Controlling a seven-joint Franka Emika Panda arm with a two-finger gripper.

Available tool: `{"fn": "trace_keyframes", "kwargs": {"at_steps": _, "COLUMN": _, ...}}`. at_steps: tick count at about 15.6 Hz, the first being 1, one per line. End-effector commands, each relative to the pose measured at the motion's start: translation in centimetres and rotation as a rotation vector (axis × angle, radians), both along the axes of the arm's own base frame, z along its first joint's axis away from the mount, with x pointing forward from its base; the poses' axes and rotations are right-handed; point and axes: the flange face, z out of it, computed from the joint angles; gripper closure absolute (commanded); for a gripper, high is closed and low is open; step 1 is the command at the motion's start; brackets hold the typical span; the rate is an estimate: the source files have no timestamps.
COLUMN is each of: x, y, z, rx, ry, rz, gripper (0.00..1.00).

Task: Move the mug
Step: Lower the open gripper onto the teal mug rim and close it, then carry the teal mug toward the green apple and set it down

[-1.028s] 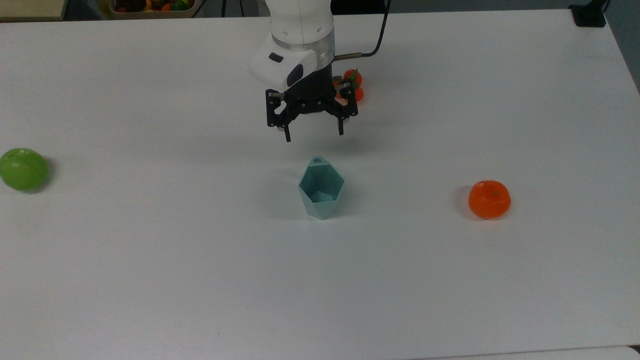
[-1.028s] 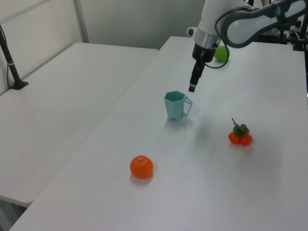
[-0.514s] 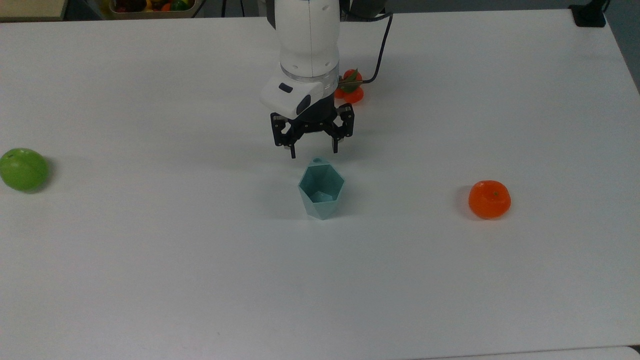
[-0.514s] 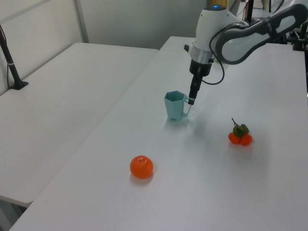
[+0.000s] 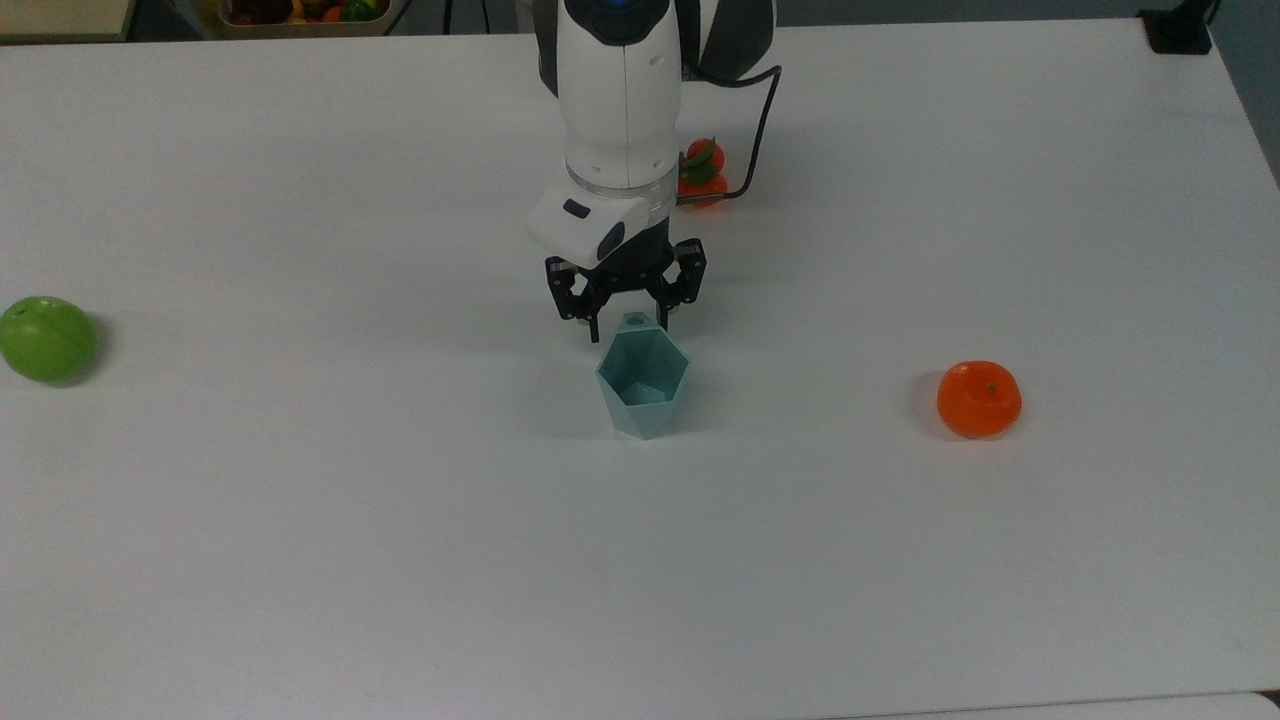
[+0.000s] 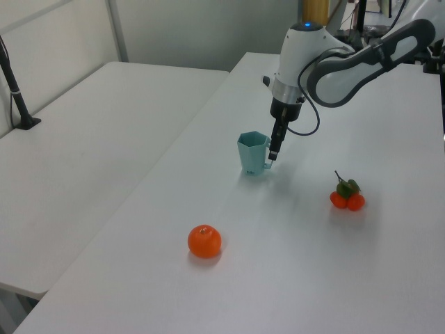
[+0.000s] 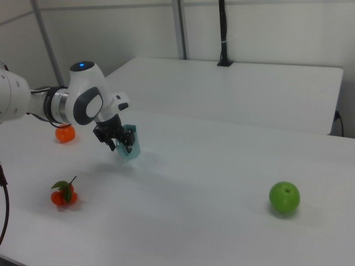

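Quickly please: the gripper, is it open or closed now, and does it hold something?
Gripper: open, one finger on each side of the mug handle, holding nothing.

mug (image 5: 642, 378) | pale teal, faceted | upright | table centre

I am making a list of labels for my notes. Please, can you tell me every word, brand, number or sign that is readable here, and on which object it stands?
None: no readable text in any view.
The mug, orange, green apple and table carry no print.
The arm's white casing shows no readable brand; a blue light, no sign.
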Motion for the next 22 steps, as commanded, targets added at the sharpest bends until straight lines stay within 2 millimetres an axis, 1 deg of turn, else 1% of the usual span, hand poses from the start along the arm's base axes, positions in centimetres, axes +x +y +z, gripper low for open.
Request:
{"fn": "trace_keyframes", "kwargs": {"at_steps": 1, "x": 0.1, "y": 1.1, "z": -1.5, "rx": -0.009, "ry": -0.024, "rz": -0.008, "gripper": 0.33}}
{"fn": "trace_keyframes", "kwargs": {"at_steps": 2, "x": 0.1, "y": 1.5, "z": -1.7, "rx": -0.012, "ry": -0.025, "rz": -0.009, "gripper": 0.36}}
{"fn": "trace_keyframes", "kwargs": {"at_steps": 3, "x": 0.1, "y": 1.6, "z": -1.9, "rx": -0.023, "ry": -0.025, "rz": -0.010, "gripper": 0.42}}
{"fn": "trace_keyframes", "kwargs": {"at_steps": 4, "x": 0.1, "y": 1.7, "z": -2.0, "rx": -0.030, "ry": -0.030, "rz": -0.007, "gripper": 0.52}}
{"fn": "trace_keyframes", "kwargs": {"at_steps": 8, "x": 0.1, "y": 1.7, "z": -2.4, "rx": -0.032, "ry": -0.027, "rz": -0.006, "gripper": 0.83}}
{"fn": "trace_keyframes", "kwargs": {"at_steps": 9, "x": 0.2, "y": 1.7, "z": -2.4, "rx": -0.032, "ry": -0.029, "rz": -0.006, "gripper": 0.93}}
{"fn": "trace_keyframes", "kwargs": {"at_steps": 10, "x": 0.2, "y": 1.7, "z": -2.4, "rx": -0.032, "ry": -0.030, "rz": -0.006, "gripper": 1.00}}
{"fn": "trace_keyframes", "kwargs": {"at_steps": 14, "x": 0.2, "y": 1.6, "z": -2.2, "rx": -0.031, "ry": -0.033, "rz": -0.008, "gripper": 1.00}}
{"fn": "trace_keyframes", "kwargs": {"at_steps": 16, "x": 0.2, "y": 1.2, "z": -1.2, "rx": -0.022, "ry": -0.043, "rz": -0.020, "gripper": 1.00}}
{"fn": "trace_keyframes", "kwargs": {"at_steps": 17, "x": 0.2, "y": 1.1, "z": -0.3, "rx": -0.014, "ry": -0.053, "rz": -0.027, "gripper": 1.00}}
{"fn": "trace_keyframes", "kwargs": {"at_steps": 19, "x": 0.0, "y": 0.1, "z": 2.4, "rx": -0.005, "ry": -0.079, "rz": -0.045, "gripper": 1.00}}
{"fn": "trace_keyframes", "kwargs": {"at_steps": 21, "x": -0.6, "y": -0.4, "z": 4.9, "rx": 0.000, "ry": -0.080, "rz": -0.059, "gripper": 1.00}}
{"fn": "trace_keyframes", "kwargs": {"at_steps": 22, "x": -1.0, "y": -1.3, "z": 6.3, "rx": -0.004, "ry": -0.069, "rz": -0.072, "gripper": 1.00}}
